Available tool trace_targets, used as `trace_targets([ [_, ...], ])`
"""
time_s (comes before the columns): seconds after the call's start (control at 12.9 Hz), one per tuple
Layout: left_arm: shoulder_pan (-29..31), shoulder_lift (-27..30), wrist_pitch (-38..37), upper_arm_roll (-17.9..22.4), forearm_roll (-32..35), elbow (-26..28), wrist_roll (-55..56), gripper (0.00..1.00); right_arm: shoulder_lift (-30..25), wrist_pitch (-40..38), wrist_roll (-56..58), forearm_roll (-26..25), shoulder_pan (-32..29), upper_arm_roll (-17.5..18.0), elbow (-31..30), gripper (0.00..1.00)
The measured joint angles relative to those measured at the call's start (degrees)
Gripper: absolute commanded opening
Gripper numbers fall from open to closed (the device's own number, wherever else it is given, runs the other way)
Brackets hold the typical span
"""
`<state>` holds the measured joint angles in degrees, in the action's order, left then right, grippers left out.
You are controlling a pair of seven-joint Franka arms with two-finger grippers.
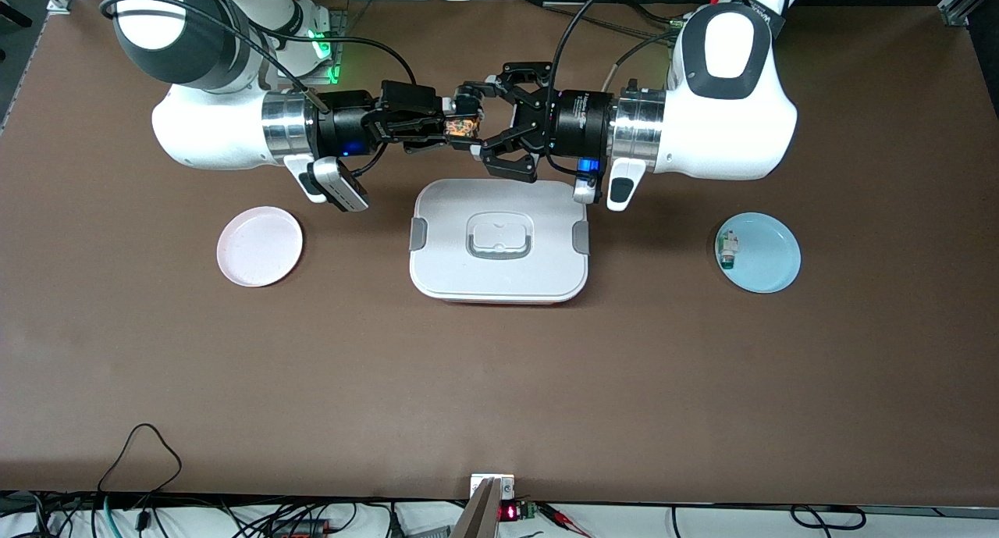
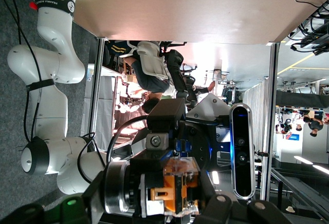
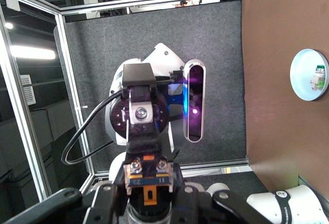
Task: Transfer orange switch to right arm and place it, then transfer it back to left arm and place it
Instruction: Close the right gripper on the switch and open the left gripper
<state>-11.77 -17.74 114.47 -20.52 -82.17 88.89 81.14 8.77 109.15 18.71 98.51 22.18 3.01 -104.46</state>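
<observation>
Both arms meet in the air over the surface, just past the box's [image 1: 499, 245] edge toward the robots' bases. The right gripper [image 1: 446, 126] has its jaws pinching the orange switch [image 1: 461, 126], which is largely hidden between the fingers. The left gripper [image 1: 488, 124] surrounds the switch with jaws spread. A small white-and-green component [image 1: 727, 249] lies on the blue plate [image 1: 769, 266]; the pink plate [image 1: 260, 247] sits toward the right arm's end.
</observation>
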Motion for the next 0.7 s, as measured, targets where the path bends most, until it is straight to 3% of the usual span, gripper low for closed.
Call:
trace_targets([
  [0.08,0.0,0.0,0.0,0.0,0.0,0.0,0.0,0.01,0.0,0.0,0.02,0.0,0.0,0.0,0.0,0.2],
  [0.15,0.0,0.0,0.0,0.0,0.0,0.0,0.0,0.18,0.0,0.0,0.04,0.0,0.0,0.0,0.0,0.19],
  [0.39,0.0,0.0,0.0,0.0,0.0,0.0,-0.01,1.0,0.0,0.0,0.32,0.04,0.0,0.0,-0.02,0.2],
  [0.7,0.0,-0.03,0.0,0.16,0.01,0.0,0.0,1.0,0.0,0.02,1.24,0.04,-0.01,0.0,-0.04,0.19],
])
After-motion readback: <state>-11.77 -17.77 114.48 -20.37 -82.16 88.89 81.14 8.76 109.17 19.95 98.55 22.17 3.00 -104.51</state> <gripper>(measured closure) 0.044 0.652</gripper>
